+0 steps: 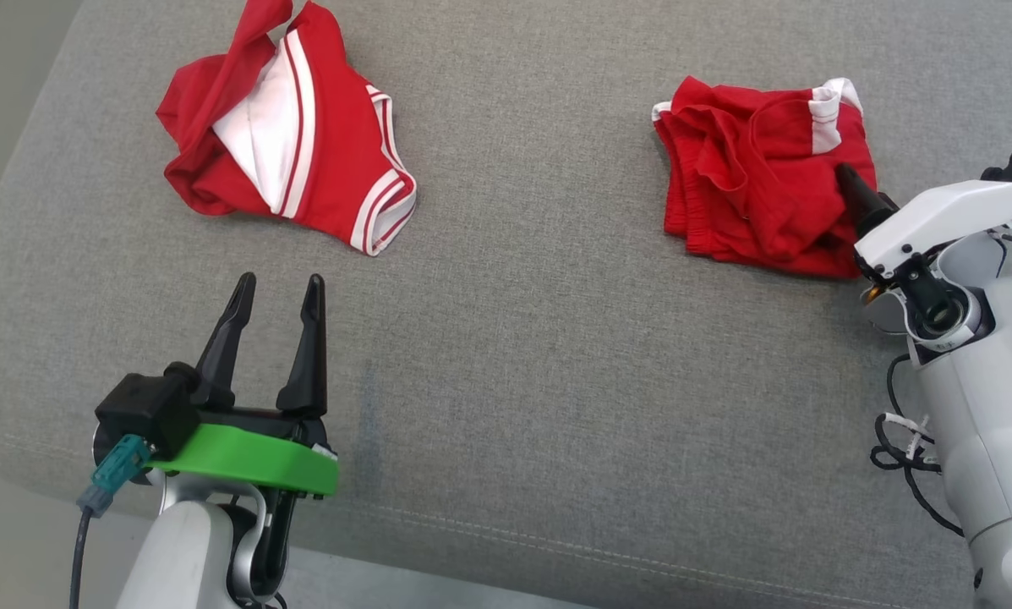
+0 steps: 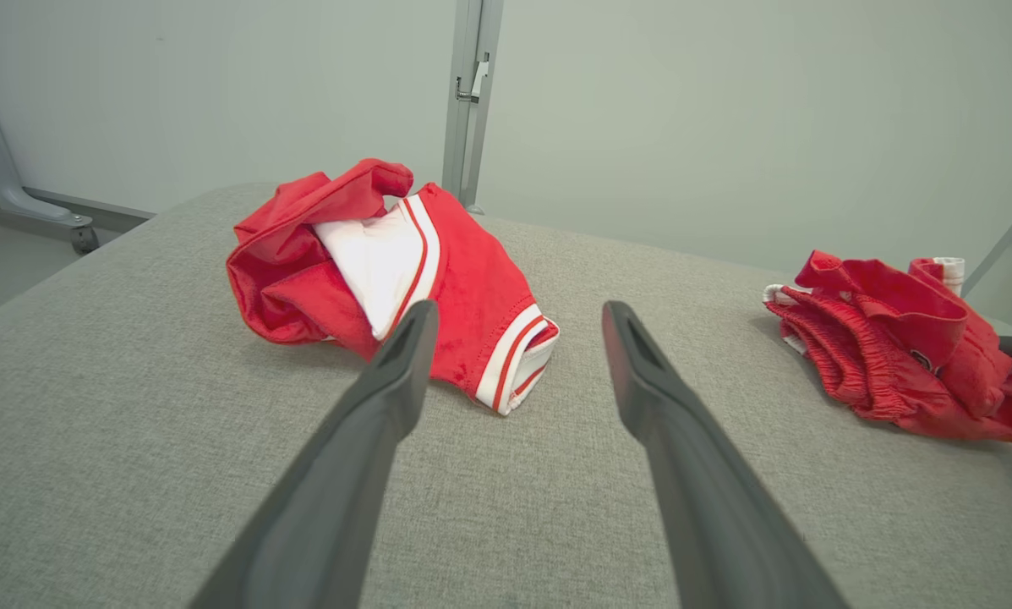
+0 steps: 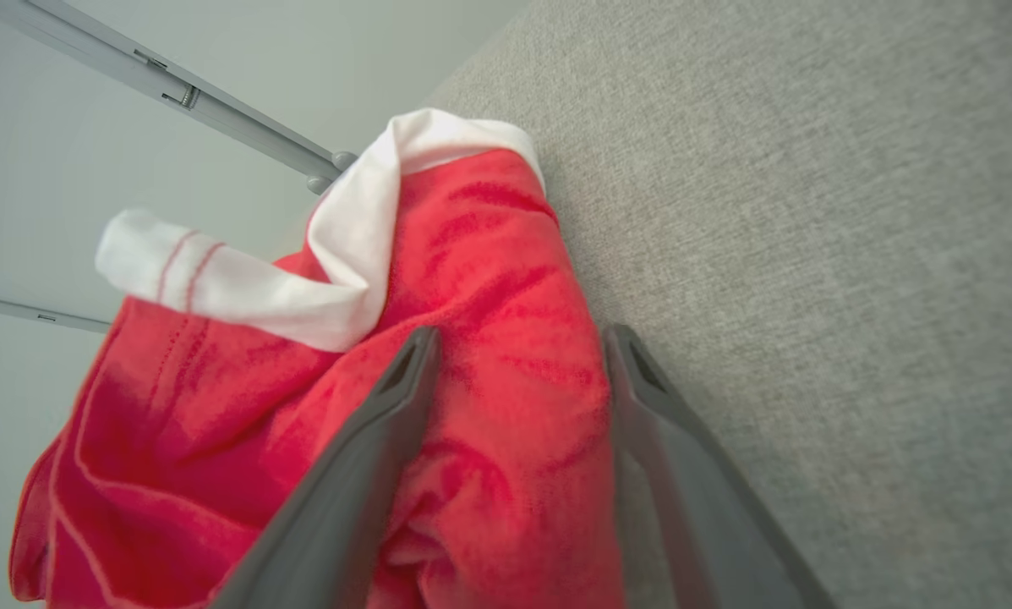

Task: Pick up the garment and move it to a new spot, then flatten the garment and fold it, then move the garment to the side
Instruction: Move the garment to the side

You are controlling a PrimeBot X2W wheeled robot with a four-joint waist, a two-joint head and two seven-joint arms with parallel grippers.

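Now: crumpled red garment (image 1: 751,178) far right on grey cushion (image 1: 539,338).
My right gripper (image 3: 522,338) spread wide, fingers straddling its near-right edge; my left gripper (image 1: 279,288) wide too, empty, near left; second red-and-white garment (image 1: 303,144) far left.

R fingers (image 1: 858,193) mostly hidden by wrist (image 1: 945,216), L garment (image 1: 320,161) top cropped

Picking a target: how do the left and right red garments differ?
The left garment shows a wide white panel and striped hems; the right garment is mostly red. The left one lies clear of the left hand; the open right hand reaches over the right one. Both are crumpled.
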